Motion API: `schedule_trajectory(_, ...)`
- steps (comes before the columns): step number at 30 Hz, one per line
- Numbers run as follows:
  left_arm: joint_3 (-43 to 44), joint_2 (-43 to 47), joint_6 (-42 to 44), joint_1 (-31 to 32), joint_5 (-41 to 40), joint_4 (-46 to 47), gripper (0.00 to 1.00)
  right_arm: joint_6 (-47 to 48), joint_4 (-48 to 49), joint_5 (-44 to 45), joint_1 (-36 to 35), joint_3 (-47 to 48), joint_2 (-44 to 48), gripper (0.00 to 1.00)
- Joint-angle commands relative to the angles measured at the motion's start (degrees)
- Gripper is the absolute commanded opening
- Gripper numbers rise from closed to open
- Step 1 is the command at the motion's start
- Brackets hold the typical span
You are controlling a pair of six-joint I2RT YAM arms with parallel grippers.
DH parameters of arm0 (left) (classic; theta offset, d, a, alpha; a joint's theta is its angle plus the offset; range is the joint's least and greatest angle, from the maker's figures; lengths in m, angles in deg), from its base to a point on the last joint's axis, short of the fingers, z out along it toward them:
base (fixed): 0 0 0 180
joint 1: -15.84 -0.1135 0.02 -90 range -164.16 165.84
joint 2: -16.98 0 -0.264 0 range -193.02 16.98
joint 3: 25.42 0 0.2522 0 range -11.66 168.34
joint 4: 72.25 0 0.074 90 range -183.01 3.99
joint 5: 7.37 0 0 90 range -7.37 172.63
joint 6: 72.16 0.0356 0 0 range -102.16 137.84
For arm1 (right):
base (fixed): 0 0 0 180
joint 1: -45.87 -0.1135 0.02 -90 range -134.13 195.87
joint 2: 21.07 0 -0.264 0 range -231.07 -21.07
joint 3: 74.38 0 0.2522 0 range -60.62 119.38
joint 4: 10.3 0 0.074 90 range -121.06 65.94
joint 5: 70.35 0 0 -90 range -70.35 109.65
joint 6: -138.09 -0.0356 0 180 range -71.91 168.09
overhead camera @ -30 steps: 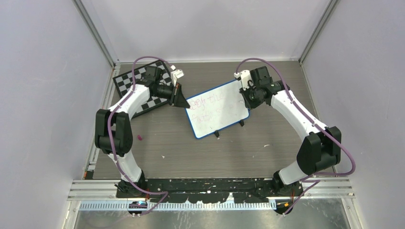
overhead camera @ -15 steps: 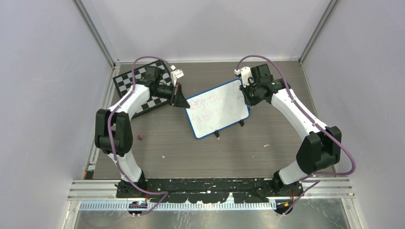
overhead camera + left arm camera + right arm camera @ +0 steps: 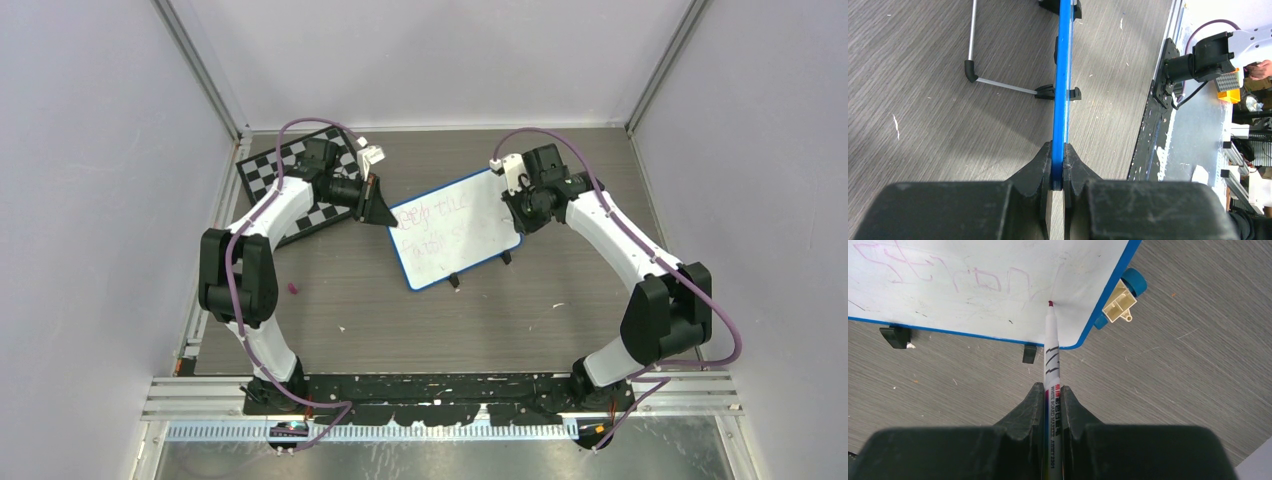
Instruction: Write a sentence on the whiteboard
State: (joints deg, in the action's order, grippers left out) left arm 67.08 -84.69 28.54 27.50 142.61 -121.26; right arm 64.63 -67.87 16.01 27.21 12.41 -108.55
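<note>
Your whiteboard (image 3: 455,228) stands in the middle of the top view, turned a bit, on the table (image 3: 400,310). The chessboard (image 3: 275,170) lies at the upper left, and you do not need it.

Your left gripper (image 3: 1058,172) is squeezed tight on the blue edge of the board, at the board's left end in the top view. That should stop the board from sliding. Your right gripper (image 3: 1052,407) is closed around a marker (image 3: 1052,350). Its red tip looks to touch the white face, near the board's corner at the middle right of the right wrist view.

The sentence (image 3: 440,222) has two lines of thin scribble on it. The tip sits just past the last pink letters of the lower line, and there is little white room beyond it. So I think most of the writing is done and you are near the end of line two. What is left is likely a last stroke or two, then lifting the pen away. I cannot read the words, so I cannot tell if the sentence is whole.
</note>
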Motion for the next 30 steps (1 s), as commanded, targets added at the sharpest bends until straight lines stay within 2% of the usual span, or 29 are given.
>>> schedule_trajectory(1,0.7,-1.2,2.1,0.7,-3.0,-0.1,0.00,1.0,3.6,0.9,0.2,0.6,0.8,0.00)
schedule_trajectory(15,0.8,-1.1,2.0,0.7,-3.0,0.0,0.00,-0.7,3.3,-0.7,0.3,5.9,-0.2,0.00)
schedule_trajectory(30,0.7,-1.1,2.1,0.7,-3.1,0.1,0.00,-0.3,2.8,-2.5,-0.9,3.8,0.1,0.00)
